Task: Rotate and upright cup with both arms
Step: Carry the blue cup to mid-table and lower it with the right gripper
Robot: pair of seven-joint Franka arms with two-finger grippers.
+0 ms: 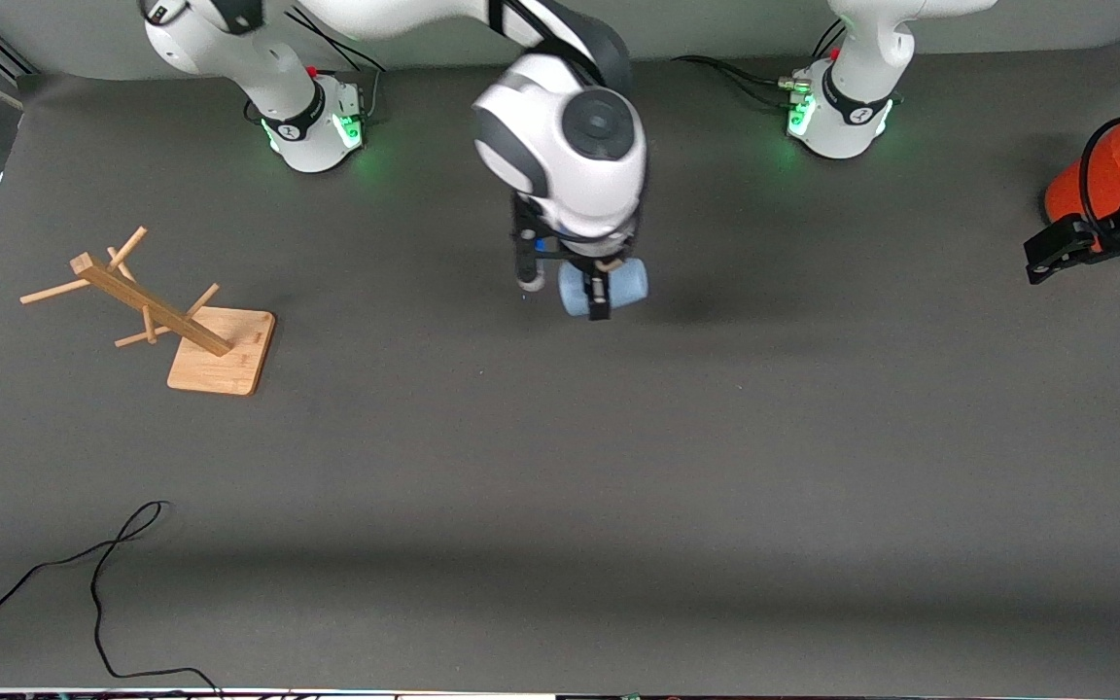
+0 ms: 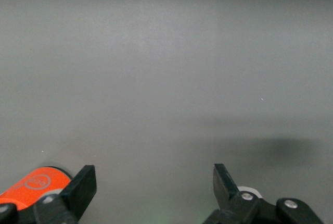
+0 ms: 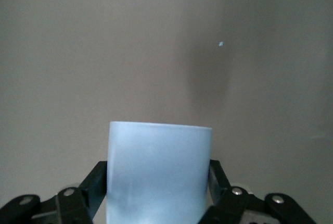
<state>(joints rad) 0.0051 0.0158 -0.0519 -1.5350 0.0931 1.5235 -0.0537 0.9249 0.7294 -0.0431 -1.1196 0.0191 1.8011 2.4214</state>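
Over the grey table (image 1: 560,506), the right gripper (image 1: 601,292) clamps the cup (image 1: 604,287) sideways aloft, lowering it to the table; the waiting, open-jawed left gripper (image 1: 1056,255) beside the orange can (image 1: 1100,180) stays put.

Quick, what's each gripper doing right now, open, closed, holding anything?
Right gripper: closed on the cup, held on its side above the table.
Left gripper: open, holding nothing, waiting beside the orange can.
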